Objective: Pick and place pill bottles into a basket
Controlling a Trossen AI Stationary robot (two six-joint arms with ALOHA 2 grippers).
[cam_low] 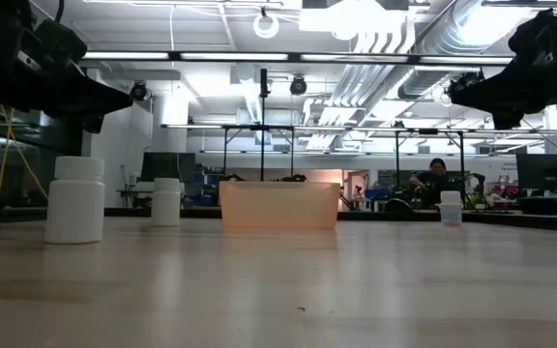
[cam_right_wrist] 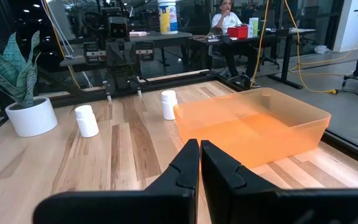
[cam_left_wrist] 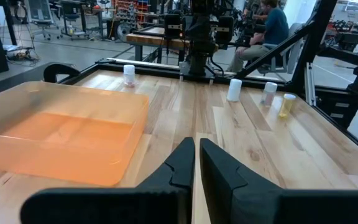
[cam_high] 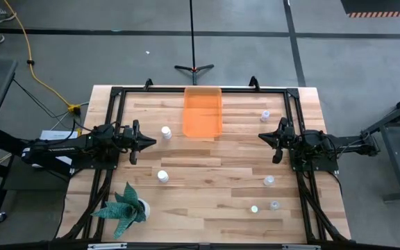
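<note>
The orange basket (cam_high: 202,111) stands at the table's far middle and also shows in the low view (cam_low: 278,205). Several small pill bottles stand upright on the table: two on the left (cam_high: 166,132) (cam_high: 162,176), one far right (cam_high: 265,116), and three near right (cam_high: 269,180) (cam_high: 254,208) (cam_high: 275,205). My left gripper (cam_high: 151,141) is slightly open and empty, above the table just left of the basket, its fingers (cam_left_wrist: 185,158) pointing right. My right gripper (cam_high: 262,137) is shut and empty, right of the basket, its fingers (cam_right_wrist: 188,158) pointing left.
A green spiky plant in a white pot (cam_high: 125,207) stands at the near left corner. Black frame rails (cam_high: 110,118) run along the table's left, right and far edges. Bare wood lies between the two grippers (cam_high: 207,160). A person sits beyond the table (cam_low: 437,174).
</note>
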